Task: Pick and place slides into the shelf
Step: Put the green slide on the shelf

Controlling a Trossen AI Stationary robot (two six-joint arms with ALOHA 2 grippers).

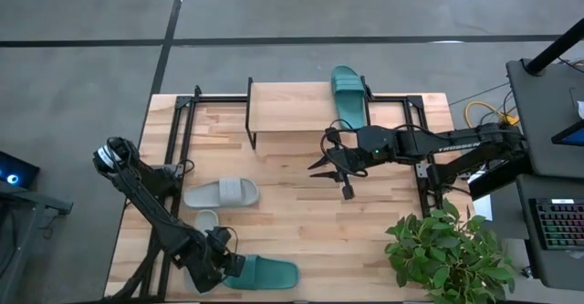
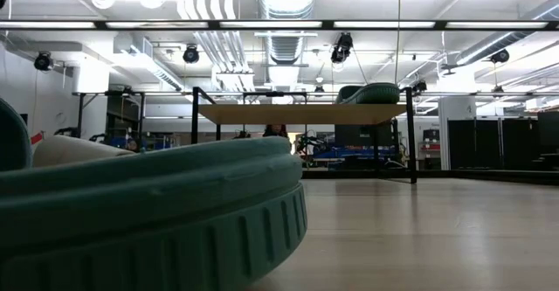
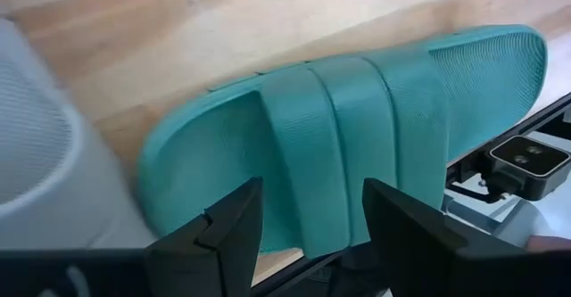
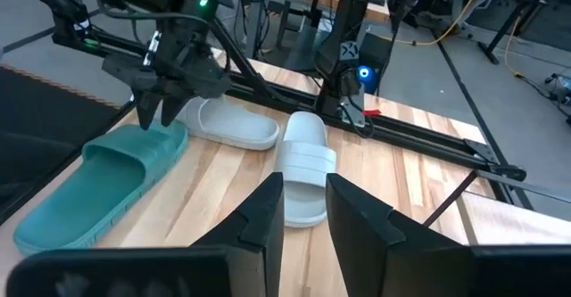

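One teal slide (image 1: pixel 269 273) lies flat near the table's near edge; it fills the foreground of the low view (image 2: pixel 157 212). My left gripper (image 1: pixel 226 266) hovers open just above its left end. In the left wrist view the fingers (image 3: pixel 227 230) stand on either side of the ribbed strap (image 3: pixel 343 145). Two grey slides (image 1: pixel 222 193) (image 1: pixel 208 220) lie flat at the left. Another teal slide (image 1: pixel 348 94) rests on the right end of the shelf (image 1: pixel 287 108). My right gripper (image 1: pixel 342 172) hangs in the air in front of the shelf, narrowly open and holding nothing (image 4: pixel 306 212).
A potted plant (image 1: pixel 447 254) stands at the near right corner. Black metal rails (image 1: pixel 178 131) run along the table's left and right sides. A small camera block (image 3: pixel 526 159) sits at the near edge beside the teal slide. Bare wood lies between the shelf and the near edge.
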